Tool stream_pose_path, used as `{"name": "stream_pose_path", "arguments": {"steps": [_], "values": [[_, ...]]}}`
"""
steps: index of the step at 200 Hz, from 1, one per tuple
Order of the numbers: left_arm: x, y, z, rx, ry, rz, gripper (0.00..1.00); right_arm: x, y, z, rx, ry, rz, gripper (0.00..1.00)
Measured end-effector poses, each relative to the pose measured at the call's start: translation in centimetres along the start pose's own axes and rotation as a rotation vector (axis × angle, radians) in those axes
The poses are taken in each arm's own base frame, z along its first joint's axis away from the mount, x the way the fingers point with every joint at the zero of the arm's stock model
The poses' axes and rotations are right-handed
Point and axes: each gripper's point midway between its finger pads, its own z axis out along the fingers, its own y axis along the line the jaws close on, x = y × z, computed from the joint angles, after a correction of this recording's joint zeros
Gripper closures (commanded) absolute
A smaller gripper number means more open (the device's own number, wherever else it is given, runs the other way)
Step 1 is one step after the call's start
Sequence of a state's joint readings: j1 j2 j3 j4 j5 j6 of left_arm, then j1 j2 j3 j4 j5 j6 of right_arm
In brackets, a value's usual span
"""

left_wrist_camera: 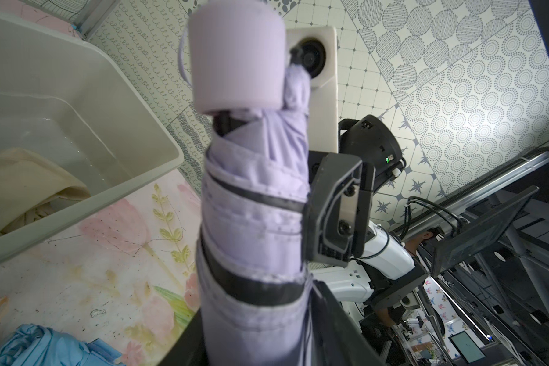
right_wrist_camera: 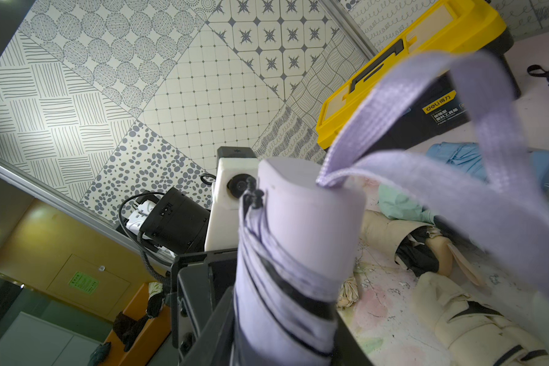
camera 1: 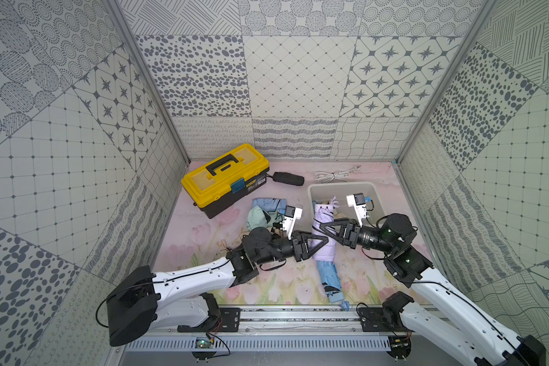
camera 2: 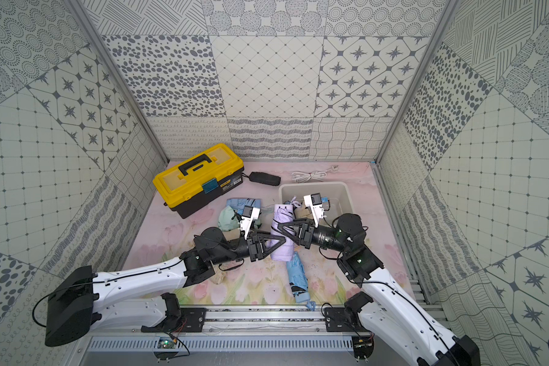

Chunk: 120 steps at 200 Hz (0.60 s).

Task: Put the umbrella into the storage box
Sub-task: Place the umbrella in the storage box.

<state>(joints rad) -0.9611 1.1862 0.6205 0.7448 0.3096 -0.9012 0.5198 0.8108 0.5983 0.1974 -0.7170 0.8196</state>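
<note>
In both top views the lilac umbrella (camera 1: 323, 212) (camera 2: 282, 215) is folded and strapped shut. It hangs between the two arms, with its cap-like handle end at the near left corner of the storage box (camera 1: 374, 190). The left gripper (camera 1: 320, 245) meets it low on the canopy and the right gripper (camera 1: 324, 226) higher up, from opposite sides. Its lower end overlaps a blue umbrella (camera 1: 330, 279) lying on the bench (camera 1: 203, 247). Other folded umbrellas crowd the bench behind the left arm. A yellow toolbox (camera 1: 222, 177), a black pouch (camera 1: 287, 179) and a white cable (camera 1: 333, 174) lie farther back.

The left wrist view adds the dark bands around the pleated lilac fabric and the stub of black shaft under the handle. The left jaws flank the canopy, but I cannot tell whether they press on it. One right jaw lies flat against its side. The box stands just beside, apart from the umbrella, with a beige bundle (left_wrist_camera: 29, 177) in one end and bare floor in the rest.

The right wrist view shows the lilac strap loop (right_wrist_camera: 457, 126) springing from the handle top, and the right jaws clamped on the canopy.
</note>
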Motion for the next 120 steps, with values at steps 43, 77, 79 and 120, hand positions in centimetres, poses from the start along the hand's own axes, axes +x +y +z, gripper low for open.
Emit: {"name": "stream_pose_path", "arguments": {"steps": [43, 77, 79, 120], "values": [[-1.3, 1.8, -0.3, -0.039, -0.036, -0.018, 0.14, -2.1, -3.9, -0.3, 0.124, -0.015, 0.065, 0.74], [-2.5, 2.9, -0.5, -0.084, -0.061, -0.018, 0.14, -5.0, -7.3, -1.9, 0.250, -0.051, 0.083, 0.75], [-2.5, 2.9, -0.6, -0.087, -0.063, -0.017, 0.14, -5.1, -7.4, -2.0, 0.257, -0.050, 0.082, 0.75], [-5.0, 5.1, 0.2, -0.248, -0.098, -0.046, 0.18, -8.7, -11.5, -3.5, 0.495, -0.001, 0.018, 0.75]]}}
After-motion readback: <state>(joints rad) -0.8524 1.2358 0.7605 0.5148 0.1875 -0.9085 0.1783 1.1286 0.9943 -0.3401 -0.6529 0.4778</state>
